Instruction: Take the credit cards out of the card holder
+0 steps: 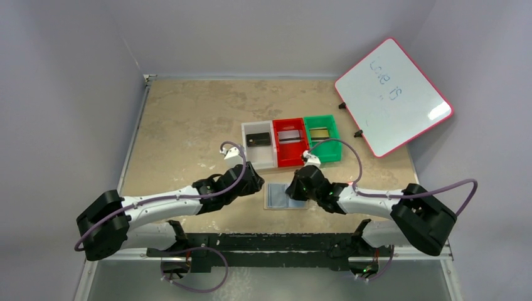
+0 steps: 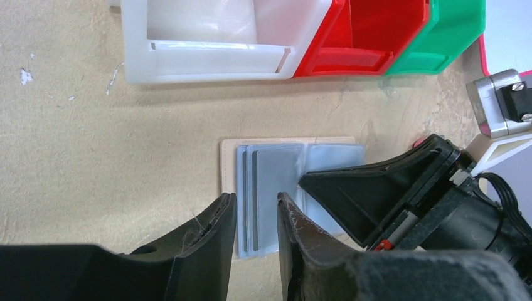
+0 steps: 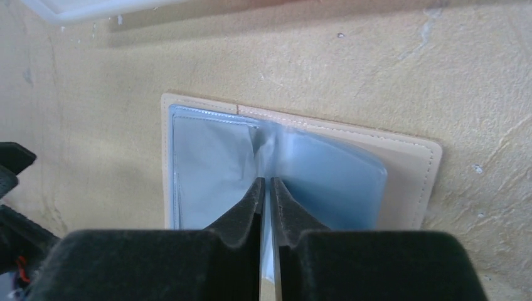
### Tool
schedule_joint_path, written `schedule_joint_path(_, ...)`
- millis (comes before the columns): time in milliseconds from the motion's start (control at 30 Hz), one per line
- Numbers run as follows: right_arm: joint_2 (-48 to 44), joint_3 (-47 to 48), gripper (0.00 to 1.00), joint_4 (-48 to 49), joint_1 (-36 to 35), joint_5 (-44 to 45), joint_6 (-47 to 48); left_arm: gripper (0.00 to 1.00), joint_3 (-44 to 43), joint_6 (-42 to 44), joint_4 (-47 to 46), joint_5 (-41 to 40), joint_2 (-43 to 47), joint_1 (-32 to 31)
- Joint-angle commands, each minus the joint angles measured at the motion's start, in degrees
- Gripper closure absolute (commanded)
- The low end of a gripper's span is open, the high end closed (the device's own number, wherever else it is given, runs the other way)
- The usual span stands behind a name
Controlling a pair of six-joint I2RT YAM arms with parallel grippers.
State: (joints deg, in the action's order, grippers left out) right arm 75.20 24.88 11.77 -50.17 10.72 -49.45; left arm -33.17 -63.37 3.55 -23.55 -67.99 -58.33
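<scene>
The card holder [image 1: 279,195] lies open on the table, grey-blue lining up, its tan edge showing [image 3: 408,163]. My right gripper [image 3: 266,180] is shut on a thin clear-blue pocket leaf at the holder's middle fold, lifting it a little. My left gripper [image 2: 255,197] hovers open over the holder's left pockets [image 2: 270,169], holding nothing. A grey flat shape shows in those pockets; I cannot tell if it is a card. A black card [image 1: 258,138], a silvery card [image 1: 288,136] and a dull gold card [image 1: 319,132] lie in the bins behind.
Three bins stand in a row just beyond the holder: white [image 1: 259,164], red [image 1: 292,162], green [image 1: 331,153]. A pink-framed whiteboard [image 1: 394,95] leans at the back right. The two grippers are close together over the holder.
</scene>
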Motion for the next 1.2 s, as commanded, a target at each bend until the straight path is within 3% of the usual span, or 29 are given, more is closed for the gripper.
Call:
schedule_joint_path(0, -1.2, -4.2, 0.92, 6.2, 2.7, -4.5, -2.2, 0.70, -1.3, 1.3, -3.8, 2.3, -1.7, -0.3)
schedule_joint_path(433, -0.2, -14.3, 0.96, 21.6, 11.2, -13.5, -6.2, 0.70, -2.2, 1.9, -8.8, 7.5, -6.6, -0.3)
schedule_joint_path(800, 2.6, -17.8, 1.00, 26.8, 13.1, -13.0, -10.4, 0.70, -3.7, 1.8, -12.5, 10.8, -11.5, -1.2)
schedule_joint_path(1167, 2.8, -19.2, 1.00, 26.3, 14.0, -11.3, -12.2, 0.69, -4.4, -0.7, -11.7, 9.1, -14.7, -3.2)
